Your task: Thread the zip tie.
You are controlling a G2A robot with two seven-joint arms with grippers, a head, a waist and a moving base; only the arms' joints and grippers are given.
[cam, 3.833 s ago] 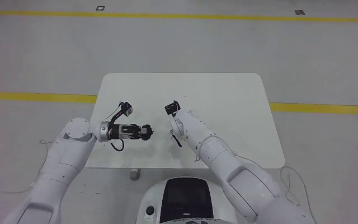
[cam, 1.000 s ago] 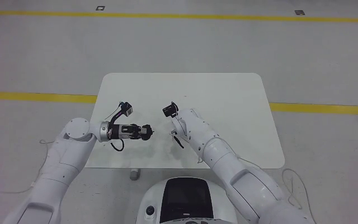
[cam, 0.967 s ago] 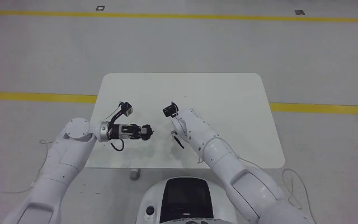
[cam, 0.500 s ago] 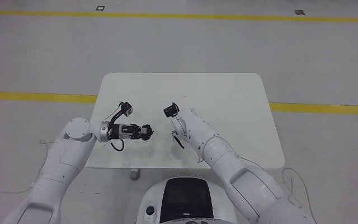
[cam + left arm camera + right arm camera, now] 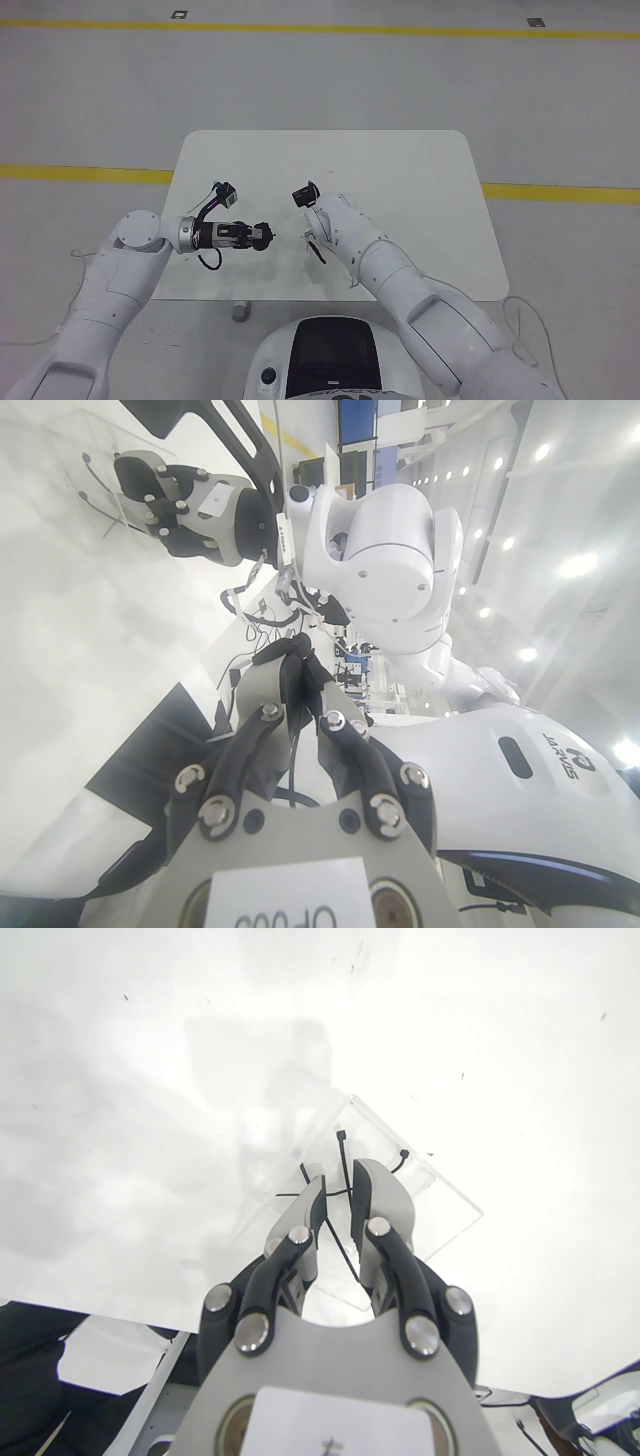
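Left gripper point(image 5: 296, 660), level above the smooth white table point(image 5: 400, 170), clamps tight on a thin black plastic zip tie point(image 5: 294, 745). Right gripper point(image 5: 339, 1190) points down, ribbed fingers point(image 5: 361, 1198) narrowly apart, straddling loose black zip ties point(image 5: 344, 1153) in a clear acrylic tray point(image 5: 445, 1208).

A white table point(image 5: 400, 170) with rounded corners stands on a pale grey floor point(image 5: 330, 90). One yellow line point(image 5: 300, 28) crosses the floor out at the table's twelve o'clock. Another point(image 5: 80, 173) shows at its nine and three o'clock. Two small dark squares point(image 5: 180, 14) sit beyond the far line. A clear tray lies flat on the table near the middle. Ceiling lights point(image 5: 577, 565) glow overhead.
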